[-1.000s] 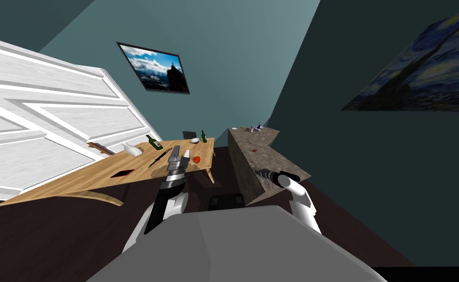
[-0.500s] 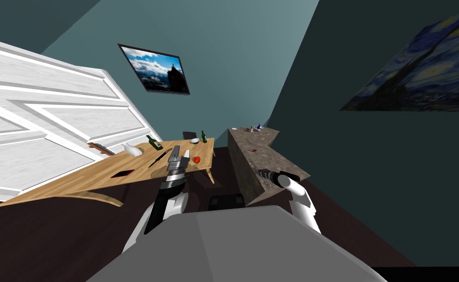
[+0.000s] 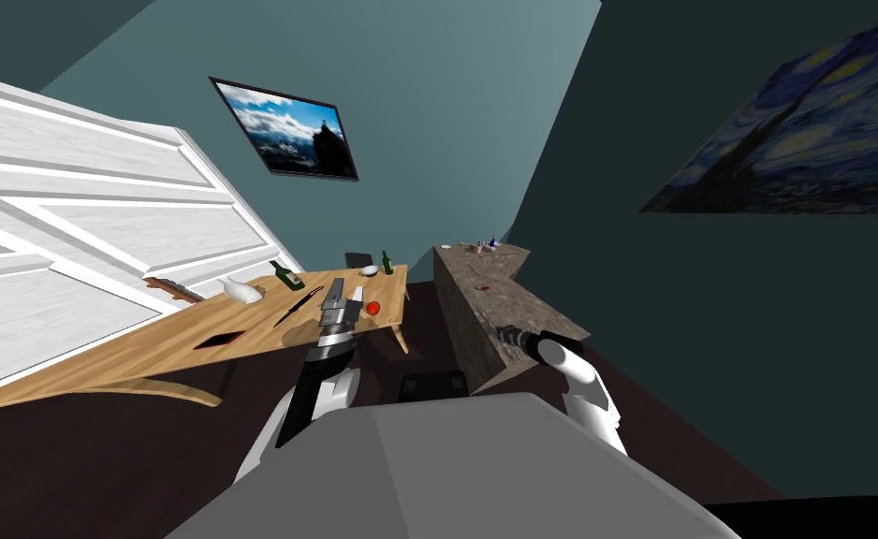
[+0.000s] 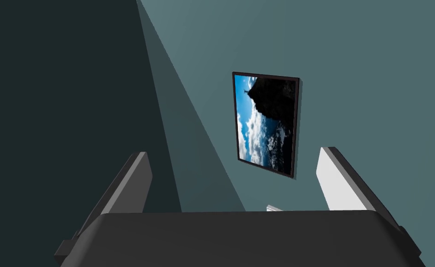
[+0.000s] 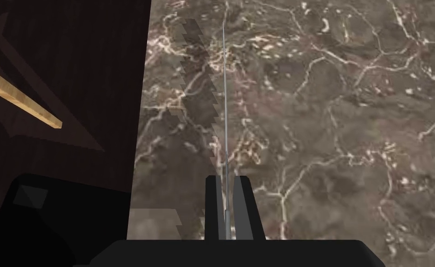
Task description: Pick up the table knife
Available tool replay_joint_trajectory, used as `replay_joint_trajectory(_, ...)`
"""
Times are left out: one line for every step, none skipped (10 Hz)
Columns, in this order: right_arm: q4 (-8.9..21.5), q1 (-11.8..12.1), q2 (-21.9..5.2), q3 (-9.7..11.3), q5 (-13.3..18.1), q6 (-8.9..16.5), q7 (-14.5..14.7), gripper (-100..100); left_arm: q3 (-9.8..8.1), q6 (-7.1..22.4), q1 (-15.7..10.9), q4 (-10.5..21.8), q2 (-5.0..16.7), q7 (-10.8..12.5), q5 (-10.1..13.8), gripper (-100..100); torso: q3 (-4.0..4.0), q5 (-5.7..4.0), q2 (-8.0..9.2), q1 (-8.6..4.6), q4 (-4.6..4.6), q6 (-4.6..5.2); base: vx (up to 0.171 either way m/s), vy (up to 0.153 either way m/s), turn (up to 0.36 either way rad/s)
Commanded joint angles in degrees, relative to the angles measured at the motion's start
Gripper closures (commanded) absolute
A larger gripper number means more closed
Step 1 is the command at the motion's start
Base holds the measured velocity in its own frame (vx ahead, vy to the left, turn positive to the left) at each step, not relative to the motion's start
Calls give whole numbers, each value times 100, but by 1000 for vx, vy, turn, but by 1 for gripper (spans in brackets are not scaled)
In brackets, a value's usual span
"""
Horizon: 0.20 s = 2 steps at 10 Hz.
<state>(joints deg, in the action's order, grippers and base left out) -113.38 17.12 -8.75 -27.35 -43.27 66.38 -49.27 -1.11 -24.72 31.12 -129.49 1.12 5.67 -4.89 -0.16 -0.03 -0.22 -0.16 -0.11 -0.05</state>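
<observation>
Your right gripper (image 5: 226,178) is clenched on the table knife (image 5: 224,92) — the blade runs edge-on past the fingers, its shadow offset on the marble counter (image 5: 328,116), so it looks lifted. In the last second the head view has slid sideways — your own body moving, not the things. Your left gripper (image 4: 234,153) is spread and empty.

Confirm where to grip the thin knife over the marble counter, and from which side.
Take the knife at its near end, as the right gripper does now: fingers on the two flat faces, coming in along its length. It is a thin strip seen edge-on, and its shadow on the counter looks toothed, so avoid the edges.
</observation>
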Motion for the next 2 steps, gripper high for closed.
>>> replay_joint_trajectory(0, 0, 0, 0, 0, 0, 0, 100, 0, 0, 0, 0, 0, 0, 0, 0, 0, 0, 0, 0, 0, 0, 15, 0, -12)
replay_joint_trajectory(-18, 13, 3, 1, -4, 11, 4, 0, 0, 0, -1, 0, 0, 0, 0, 0, 2, -1, 3, -1, 1, -2, 0, 0, 0)
